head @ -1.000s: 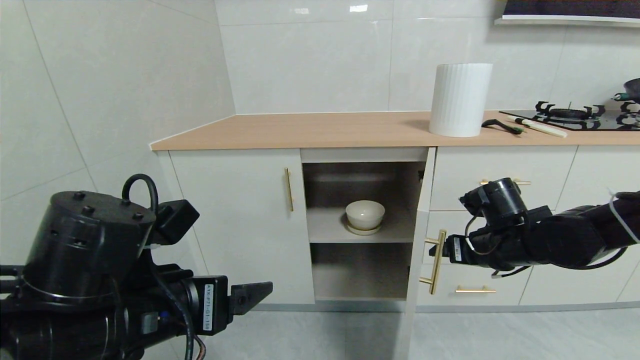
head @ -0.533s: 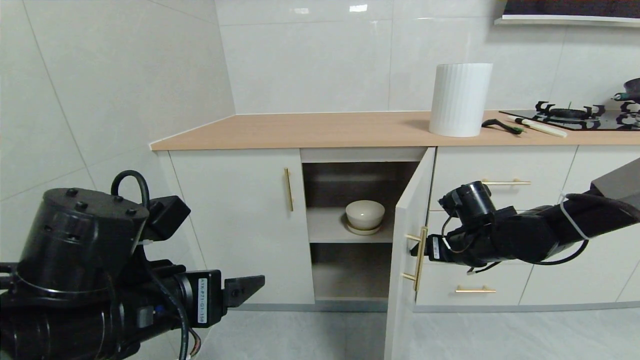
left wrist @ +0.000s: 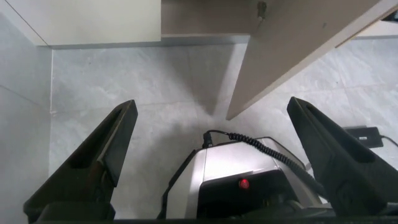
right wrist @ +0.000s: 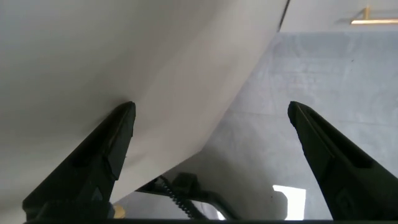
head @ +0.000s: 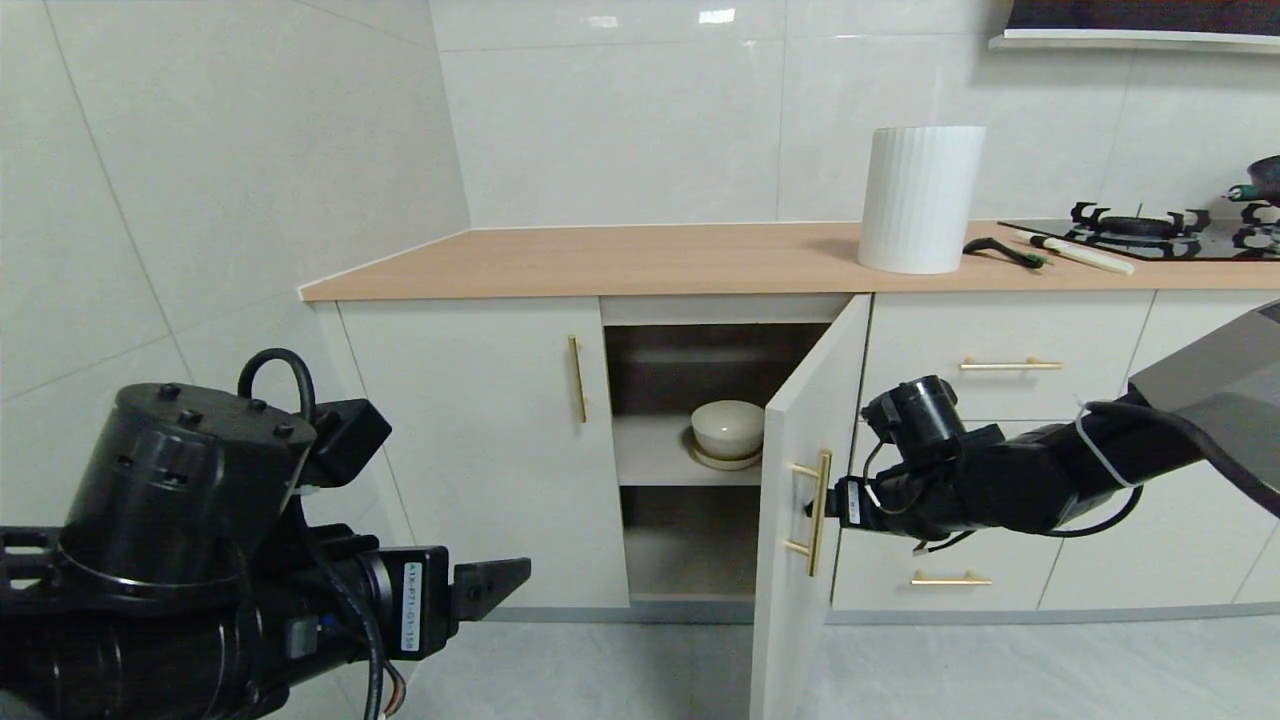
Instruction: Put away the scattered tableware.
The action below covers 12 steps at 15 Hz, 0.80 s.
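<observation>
A cream bowl (head: 727,428) sits on a small plate (head: 722,462) on the middle shelf of the open cabinet. The cabinet door (head: 800,520) stands partly swung in, and its edge hides the bowl's right rim. My right gripper (head: 815,508) is against the door's outer face at the gold handle (head: 820,510). In the right wrist view the right gripper (right wrist: 208,149) is open, with the door's pale face (right wrist: 124,68) close in front of it. My left gripper (head: 495,588) hangs low at the left, open and holding nothing, over the floor (left wrist: 124,81).
A white ribbed canister (head: 920,198) stands on the wooden countertop (head: 600,260), with utensils (head: 1040,250) and a gas hob (head: 1150,232) to its right. Drawers with gold handles (head: 1010,365) lie behind my right arm. A shut door (head: 480,450) is left of the opening.
The cabinet door has swung in toward the opening, and my right gripper has moved left with it at the handle. The door now covers part of the bowl. My left arm barely shifted.
</observation>
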Available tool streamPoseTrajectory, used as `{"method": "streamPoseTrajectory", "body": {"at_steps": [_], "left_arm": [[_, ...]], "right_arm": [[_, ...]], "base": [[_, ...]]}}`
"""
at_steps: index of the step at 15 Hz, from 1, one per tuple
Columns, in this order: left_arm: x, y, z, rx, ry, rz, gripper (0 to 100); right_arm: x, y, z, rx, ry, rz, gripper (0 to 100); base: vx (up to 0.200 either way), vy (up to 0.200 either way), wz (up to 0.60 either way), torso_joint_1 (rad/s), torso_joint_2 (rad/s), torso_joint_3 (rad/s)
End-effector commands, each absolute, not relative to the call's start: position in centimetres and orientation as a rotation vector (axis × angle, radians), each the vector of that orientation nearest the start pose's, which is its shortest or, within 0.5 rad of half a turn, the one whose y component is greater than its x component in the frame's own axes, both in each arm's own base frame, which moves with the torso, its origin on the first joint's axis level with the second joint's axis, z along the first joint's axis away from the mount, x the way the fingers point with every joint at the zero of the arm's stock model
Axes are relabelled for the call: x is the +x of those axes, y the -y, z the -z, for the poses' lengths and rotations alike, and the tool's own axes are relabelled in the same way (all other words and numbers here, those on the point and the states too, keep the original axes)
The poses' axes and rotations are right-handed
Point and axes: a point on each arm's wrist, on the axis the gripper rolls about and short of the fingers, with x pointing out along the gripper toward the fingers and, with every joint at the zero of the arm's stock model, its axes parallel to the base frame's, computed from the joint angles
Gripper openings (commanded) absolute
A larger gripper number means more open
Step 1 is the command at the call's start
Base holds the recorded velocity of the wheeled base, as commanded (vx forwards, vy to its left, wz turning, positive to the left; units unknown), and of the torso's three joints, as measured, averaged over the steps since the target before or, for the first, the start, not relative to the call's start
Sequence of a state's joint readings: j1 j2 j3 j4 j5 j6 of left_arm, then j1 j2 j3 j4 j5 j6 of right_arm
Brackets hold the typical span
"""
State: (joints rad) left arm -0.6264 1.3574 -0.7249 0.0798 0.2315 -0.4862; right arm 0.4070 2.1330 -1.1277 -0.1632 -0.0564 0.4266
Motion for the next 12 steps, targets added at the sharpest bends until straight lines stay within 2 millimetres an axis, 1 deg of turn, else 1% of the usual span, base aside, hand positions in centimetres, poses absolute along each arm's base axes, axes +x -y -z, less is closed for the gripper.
{"method": "streamPoseTrajectory", "body": {"at_steps": [1, 3, 5, 11, 12], "left_arm": [[16.5, 11.3, -18.3, -0.161, -0.726, 0.208, 100], [16.5, 11.3, -18.4, -0.162, -0.725, 0.208, 100], [16.5, 11.3, -18.4, -0.162, -0.726, 0.21, 100], [16.5, 11.3, -18.4, -0.164, -0.726, 0.209, 100], [16.5, 11.3, -18.4, -0.162, -0.725, 0.208, 100]], "right_arm": [[35.7, -15.7, -6.3, 0.211, -0.888, -0.148, 100], [35.9, -16.3, -5.9, 0.229, -0.896, -0.145, 100], [35.9, -16.8, -5.6, 0.235, -0.886, -0.155, 100], [36.0, -17.3, -5.5, 0.267, -0.88, -0.154, 100], [36.2, -17.4, -5.7, 0.297, -0.867, -0.148, 100]], "base": [[0.0, 0.0, 0.0, 0.0, 0.0, 0.0], [0.0, 0.0, 0.0, 0.0, 0.0, 0.0], [0.2, 0.0, 0.0, 0.002, 0.0, 0.0], [0.2, 0.0, 0.0, 0.001, 0.0, 0.001], [0.0, 0.0, 0.0, 0.0, 0.0, 0.0]]}}
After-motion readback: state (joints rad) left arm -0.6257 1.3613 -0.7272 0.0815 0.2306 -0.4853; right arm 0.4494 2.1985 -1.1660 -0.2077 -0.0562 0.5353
